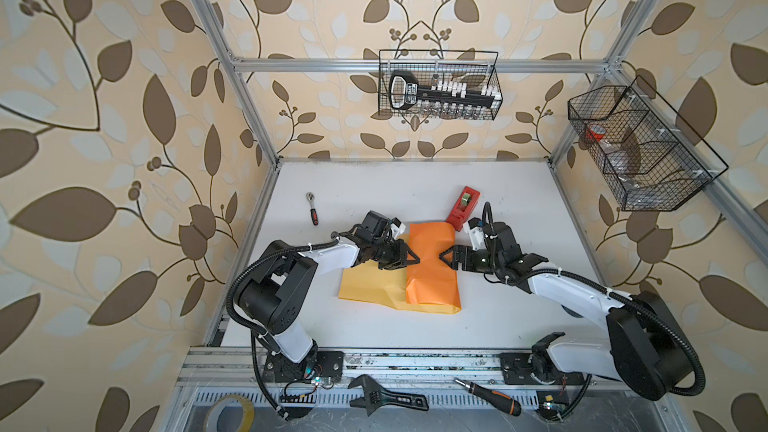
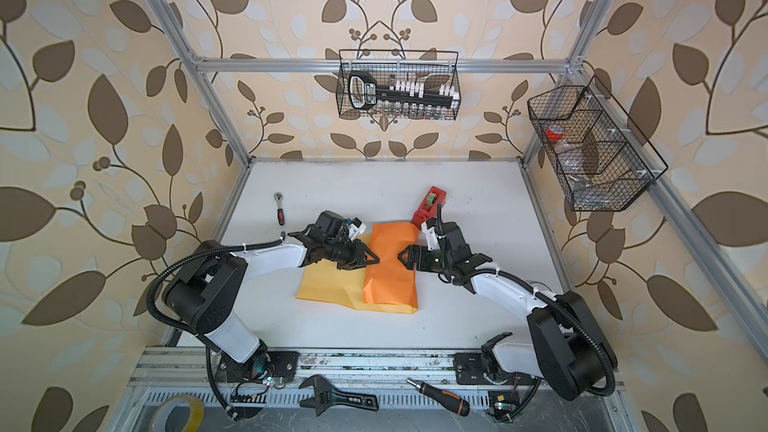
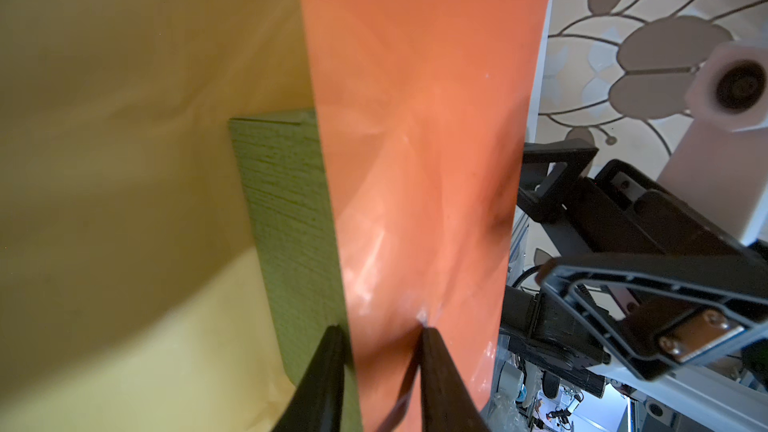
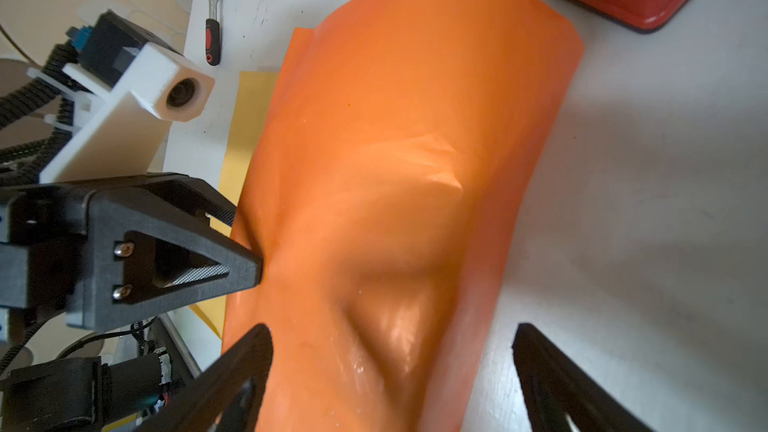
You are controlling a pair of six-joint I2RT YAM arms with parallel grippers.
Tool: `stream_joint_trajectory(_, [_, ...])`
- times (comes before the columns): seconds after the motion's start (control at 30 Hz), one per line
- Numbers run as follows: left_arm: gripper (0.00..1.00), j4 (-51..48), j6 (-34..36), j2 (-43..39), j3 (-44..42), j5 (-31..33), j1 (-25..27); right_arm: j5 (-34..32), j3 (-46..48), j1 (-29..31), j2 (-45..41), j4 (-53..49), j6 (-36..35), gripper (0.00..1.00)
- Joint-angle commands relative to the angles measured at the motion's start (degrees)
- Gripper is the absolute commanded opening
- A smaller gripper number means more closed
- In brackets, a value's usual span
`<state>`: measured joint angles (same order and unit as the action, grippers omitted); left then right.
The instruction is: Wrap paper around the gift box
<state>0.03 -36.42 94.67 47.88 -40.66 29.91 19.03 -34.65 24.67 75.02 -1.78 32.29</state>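
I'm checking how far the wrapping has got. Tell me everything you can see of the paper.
The paper is a thin creased sheet, yellow on one face, glossy orange on the other. It lies on the white table, its right part folded over so an orange flap drapes over the olive-green gift box, bulging over it; yellow lies flat toward the left arm. The left gripper straddles the flap's free edge, one fingertip denting the orange; a firm pinch cannot be confirmed.

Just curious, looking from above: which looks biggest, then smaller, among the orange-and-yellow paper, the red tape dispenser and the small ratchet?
In a top view, largest to smallest:
the paper
the red tape dispenser
the ratchet, shorter and far slimmer
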Motion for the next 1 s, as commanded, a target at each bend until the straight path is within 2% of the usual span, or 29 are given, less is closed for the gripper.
stream_joint_trajectory(0.0, [0.21, -6.27, 2.84, 1.53, -2.43, 7.35, -0.6, -0.99, -2.22, -0.3, 1.58, -3.43, -2.9, 0.94])
stream_joint_trajectory(0.3, [0.15, -7.58, 3.43, 0.42, -2.1, 8.76, -0.6, 1.53, -2.94, -2.22, 3.44, -4.83, -4.5, 0.93])
stream_joint_trajectory(0.67, [0.14, -7.59, 3.43, 0.34, -2.31, 8.76, -0.56, 5.15, -3.18, -4.11, 6.18, -3.39, -4.45, 0.94])
stream_joint_trajectory(0.97, [0.16, -7.42, 3.25, 0.17, -2.01, 8.58, -0.57, 3.34, -0.11, -4.71, 8.33, -2.75, -4.49, 0.93])
